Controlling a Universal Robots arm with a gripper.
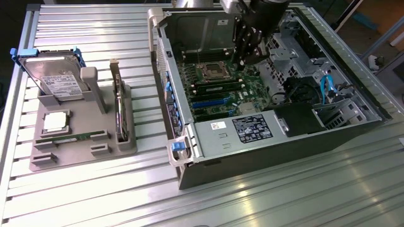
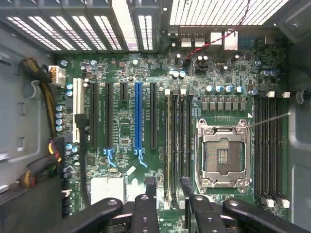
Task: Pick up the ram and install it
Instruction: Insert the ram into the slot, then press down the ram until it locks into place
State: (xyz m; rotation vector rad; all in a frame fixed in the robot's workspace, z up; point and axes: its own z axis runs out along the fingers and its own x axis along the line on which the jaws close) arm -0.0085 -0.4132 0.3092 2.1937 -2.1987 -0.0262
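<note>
A long green ram stick (image 1: 66, 138) lies flat in a groove of the grey holder (image 1: 82, 151) at the exterior view's left. My gripper (image 1: 243, 59) hangs over the motherboard (image 1: 218, 90) inside the open computer case, far from the holder. In the wrist view the gripper (image 2: 168, 187) is open, with its dark fingers (image 2: 150, 194) on either side of the memory slots. A thin green-edged stick (image 2: 169, 145) stands in one of those slots, next to the bare CPU socket (image 2: 222, 155). The fingers hold nothing.
The holder also carries a silver hard drive with blue tabs (image 1: 54, 78), a CPU chip (image 1: 56, 120) and an upright expansion card (image 1: 118, 109). Case walls (image 1: 165, 80), a drive cage (image 1: 341, 113) and cables (image 1: 325, 87) ring the motherboard. A slatted metal table (image 1: 265, 198) lies beneath everything.
</note>
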